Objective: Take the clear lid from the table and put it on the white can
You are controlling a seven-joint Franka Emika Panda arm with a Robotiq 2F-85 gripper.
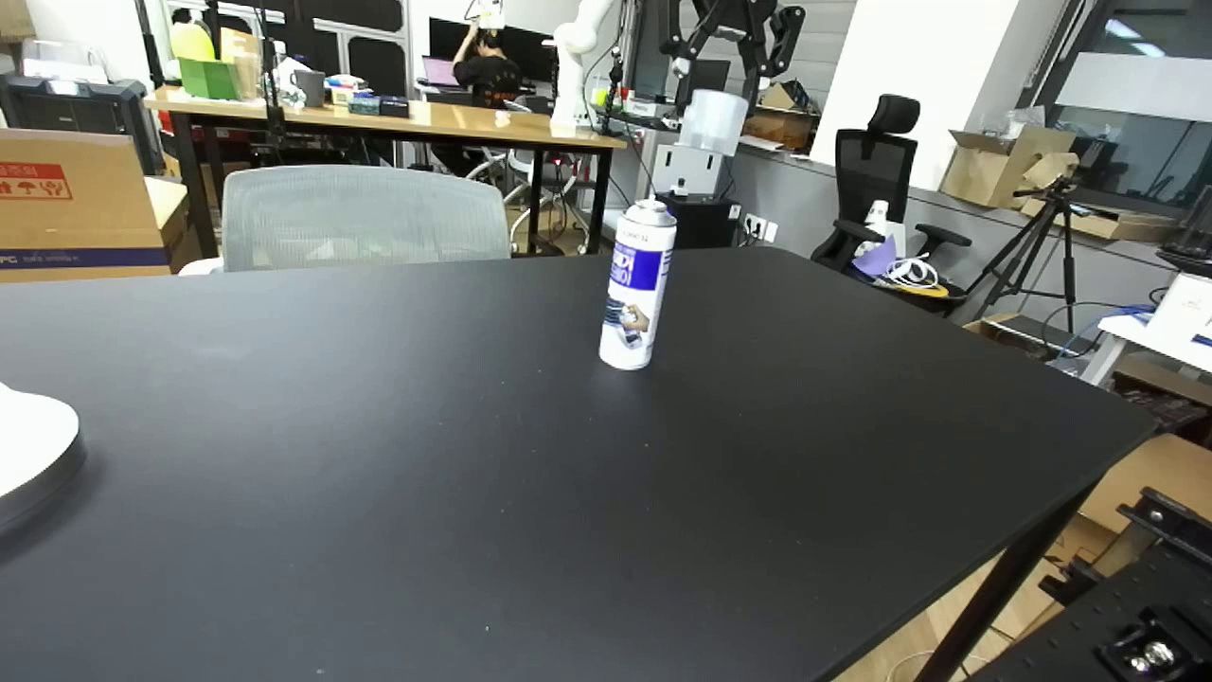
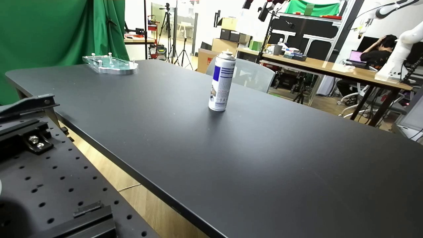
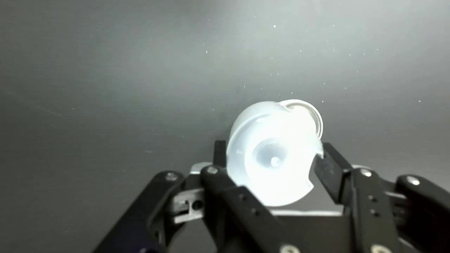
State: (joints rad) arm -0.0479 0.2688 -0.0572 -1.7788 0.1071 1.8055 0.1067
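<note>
Above and right of the can [image 1: 636, 294] in an exterior view, the gripper [image 1: 718, 95] pinches the lid [image 1: 712, 125]! In an exterior view, can [image 2: 221, 82] upright, lid unseen. Wrist view: can peeks past lid; lowering off-centre could topple it, any tilt could jam the lid.

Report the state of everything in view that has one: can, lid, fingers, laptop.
Can: upright on the table, uncapped.
Lid: held aloft, not yet on the can.
Fingers: closed on the lid.
Laptop: open, in the background.
</note>
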